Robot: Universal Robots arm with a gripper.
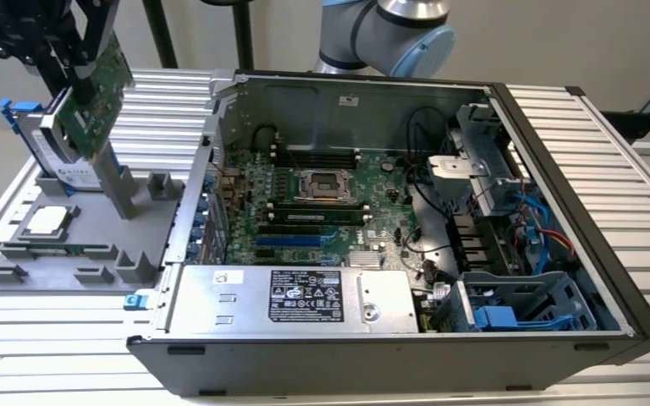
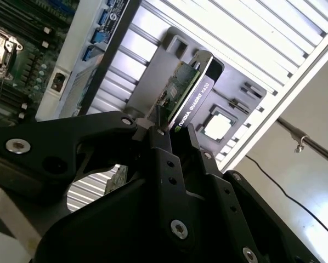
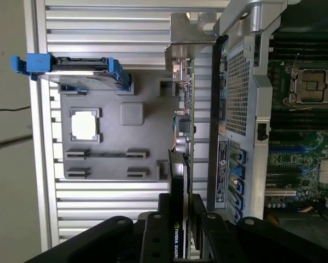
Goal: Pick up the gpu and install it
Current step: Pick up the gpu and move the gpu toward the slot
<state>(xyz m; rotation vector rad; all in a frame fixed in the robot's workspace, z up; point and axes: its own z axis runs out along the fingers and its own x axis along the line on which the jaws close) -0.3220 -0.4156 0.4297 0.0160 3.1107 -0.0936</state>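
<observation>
End effector (image 3: 180, 222): two black fingers (image 2: 159, 148) clamped on one gpu (image 3: 184, 137), pinching its near end, with the black shroud on one side and the green board on the other. The gpu is held on edge. Its long axis runs straight away from the fingers, with the silver bracket (image 3: 186, 34) at the far end.

Exterior view: the gpu (image 1: 99, 85) hangs tilted off vertical, green face toward the exterior view's right, over the grey fixture tray (image 1: 82, 203). Cannot tell whether its lower end is clear of the tray.

Tray count: 1 hard drive with blue rails (image 3: 79, 76), 1 CPU (image 3: 85, 123), 1 memory stick (image 3: 106, 155).

Beyond: 1 open tower case (image 1: 415, 365) on the slatted tabletop (image 1: 54, 338), motherboard (image 1: 246, 194) exposed. The gpu edge runs just beside the case's perforated wall (image 3: 238, 109), with a narrow strip of tabletop between.
</observation>
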